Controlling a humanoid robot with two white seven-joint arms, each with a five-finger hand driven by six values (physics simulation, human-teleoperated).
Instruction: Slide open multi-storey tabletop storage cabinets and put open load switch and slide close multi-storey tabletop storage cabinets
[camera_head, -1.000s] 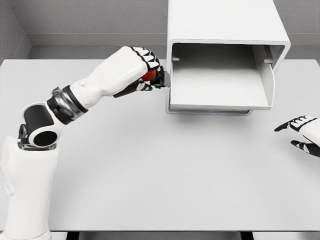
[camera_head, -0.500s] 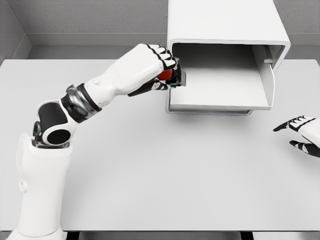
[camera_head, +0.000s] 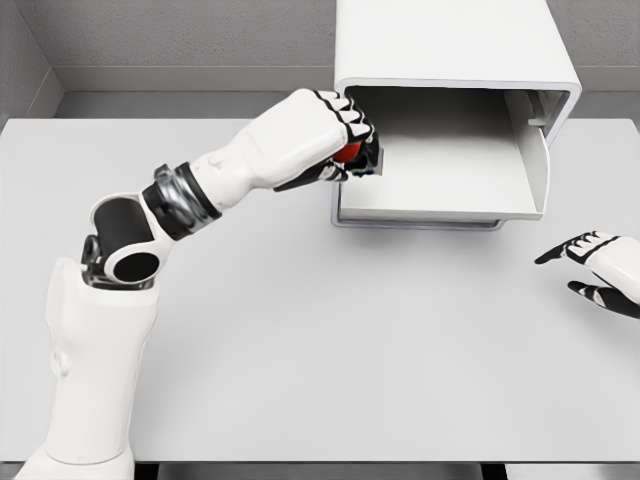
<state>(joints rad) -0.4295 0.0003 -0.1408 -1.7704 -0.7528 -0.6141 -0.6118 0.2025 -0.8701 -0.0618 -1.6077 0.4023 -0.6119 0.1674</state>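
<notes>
Left robot hand (camera_head: 345, 150) moved rightward since earlier frame, now at mouth of white boxy tabletop cabinet (camera_head: 450, 60), above pulled-out white drawer tray (camera_head: 440, 175). Fingers clenched round small red-and-black load switch (camera_head: 350, 153). Switch probably light, rigid, smooth; grip body sides. Right robot hand (camera_head: 600, 270) idle, fingers relaxed, on grey desk (camera_head: 350, 340).

We reach our left arm up from the lower left, elbow bent, forearm angled toward the upper right, and our left hand (camera_head: 335, 145) is curled into a closed grasp with the knuckles up. Our right hand (camera_head: 597, 268) shows at the right edge, low, fingers loosely spread and pointing left.
</notes>
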